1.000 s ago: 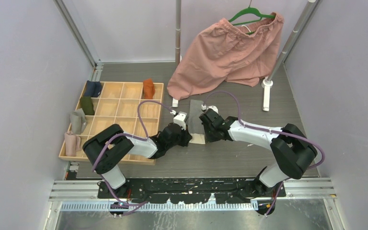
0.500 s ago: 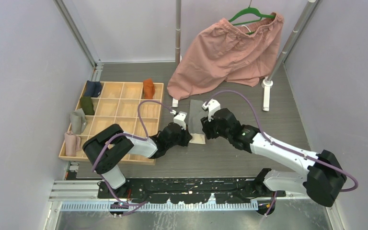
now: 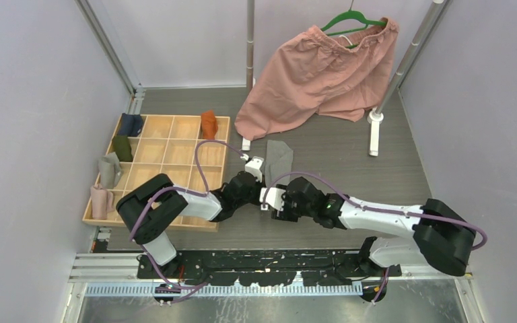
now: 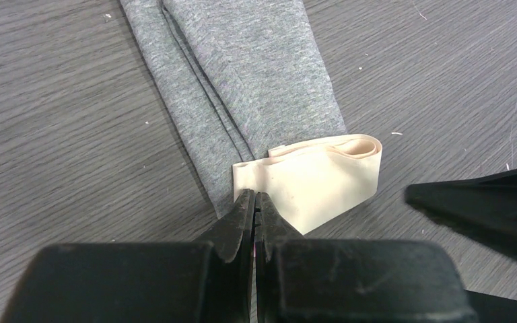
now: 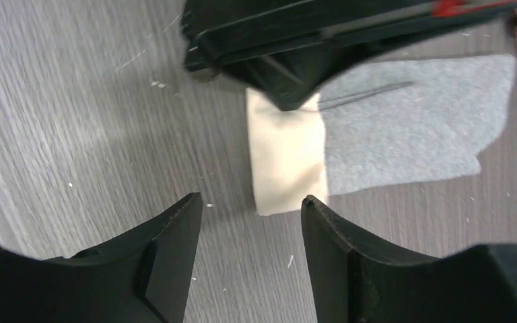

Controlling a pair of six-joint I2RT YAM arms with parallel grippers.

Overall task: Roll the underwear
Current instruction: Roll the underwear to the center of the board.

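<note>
Top external: woodgrain table [image 3: 340, 151], lilac walls [image 3: 33, 101]

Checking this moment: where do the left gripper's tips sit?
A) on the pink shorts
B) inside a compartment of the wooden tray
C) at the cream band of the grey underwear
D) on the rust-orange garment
C: in the left wrist view the shut left gripper meets the near edge of the cream band at the end of the grey underwear.

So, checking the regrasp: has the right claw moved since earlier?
Yes. The right claw drew back, away from the pink shorts, uncovering the grey underwear.
</note>
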